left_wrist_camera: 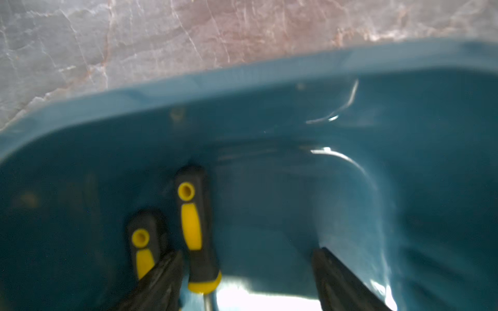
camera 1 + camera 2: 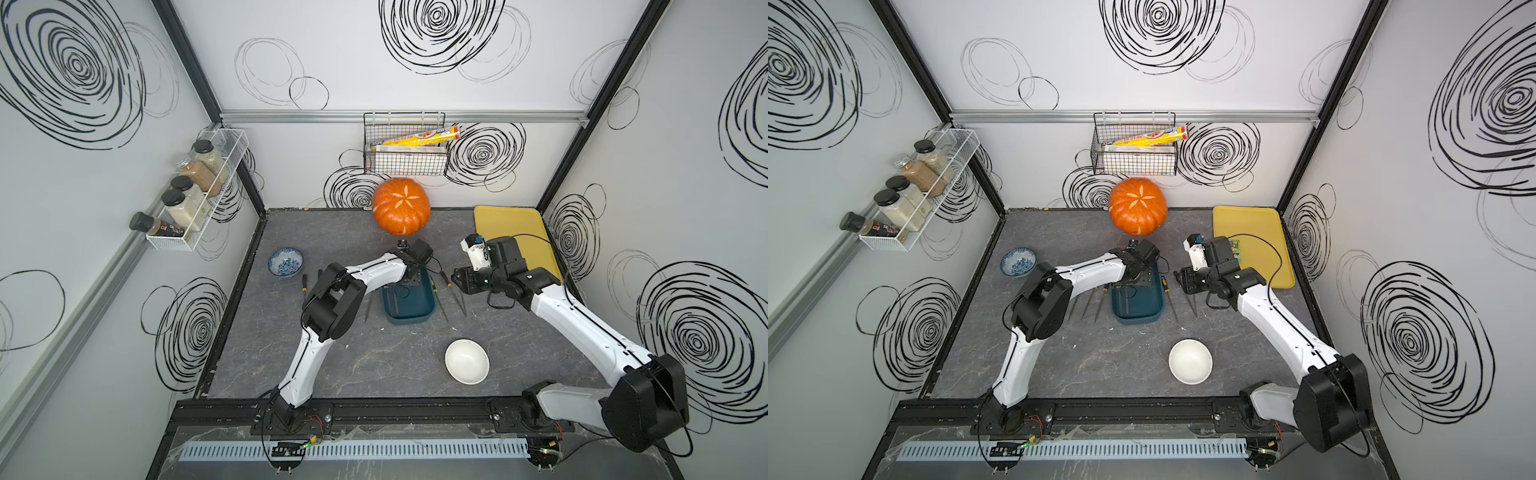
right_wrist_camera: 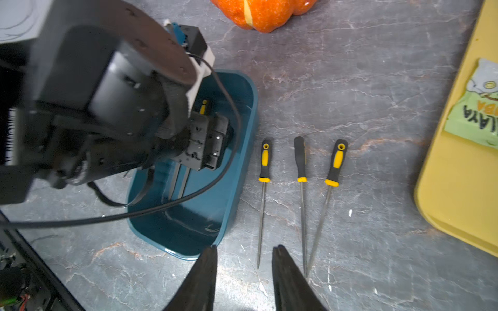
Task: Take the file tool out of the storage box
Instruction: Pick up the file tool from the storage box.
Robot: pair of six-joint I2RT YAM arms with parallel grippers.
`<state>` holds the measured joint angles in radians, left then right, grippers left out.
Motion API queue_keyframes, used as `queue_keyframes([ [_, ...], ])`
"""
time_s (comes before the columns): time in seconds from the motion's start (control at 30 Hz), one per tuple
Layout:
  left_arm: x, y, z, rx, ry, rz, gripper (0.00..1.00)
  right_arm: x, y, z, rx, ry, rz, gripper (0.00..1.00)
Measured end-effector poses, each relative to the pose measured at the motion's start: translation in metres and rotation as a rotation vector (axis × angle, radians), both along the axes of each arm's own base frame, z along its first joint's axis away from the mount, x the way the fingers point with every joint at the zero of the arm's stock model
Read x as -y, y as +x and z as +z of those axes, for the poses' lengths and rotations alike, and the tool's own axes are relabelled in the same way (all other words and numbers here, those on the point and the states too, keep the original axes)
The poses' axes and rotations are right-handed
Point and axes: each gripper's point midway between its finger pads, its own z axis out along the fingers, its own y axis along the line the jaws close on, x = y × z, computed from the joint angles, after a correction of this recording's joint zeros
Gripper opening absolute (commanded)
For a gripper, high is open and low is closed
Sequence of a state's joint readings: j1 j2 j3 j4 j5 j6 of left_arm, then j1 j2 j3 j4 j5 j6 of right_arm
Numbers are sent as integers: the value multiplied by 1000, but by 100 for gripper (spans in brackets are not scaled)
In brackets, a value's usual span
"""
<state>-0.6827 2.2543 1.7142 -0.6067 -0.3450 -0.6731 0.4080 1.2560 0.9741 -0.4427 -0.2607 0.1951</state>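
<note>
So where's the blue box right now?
In a top view the storage box sits mid-table, in front of the pumpkin, with the left tool inside it and files on the table either side.

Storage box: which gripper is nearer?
Left. The left gripper is inside the box, jaws open by two file handles. The right gripper is outside, off its side, above the table.

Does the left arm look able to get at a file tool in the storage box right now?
Probably yes. Its open end effector sits inside the storage box, one file handle between its fingers, nothing covering it.
</note>
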Motion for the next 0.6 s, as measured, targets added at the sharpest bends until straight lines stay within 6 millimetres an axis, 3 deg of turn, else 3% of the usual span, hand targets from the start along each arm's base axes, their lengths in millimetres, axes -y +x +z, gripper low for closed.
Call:
queue_keyframes([
  [0.07, -1, 3, 1, 6, 11, 9, 84, -3, -3, -1, -5, 16, 15, 39],
  [0.27, 7, 5, -2, 1, -31, -20, 50, -10, -9, 0, -15, 57, 51, 39],
  [0.47, 17, 6, -4, -2, -68, -54, 28, -13, -12, 8, 7, 84, 68, 40],
  [0.5, 18, 7, -5, -1, -70, -61, 20, -13, -12, 9, 10, 87, 70, 40],
  [0.6, 22, 9, -4, 9, -85, -72, 15, -14, -12, 9, 14, 96, 74, 40],
])
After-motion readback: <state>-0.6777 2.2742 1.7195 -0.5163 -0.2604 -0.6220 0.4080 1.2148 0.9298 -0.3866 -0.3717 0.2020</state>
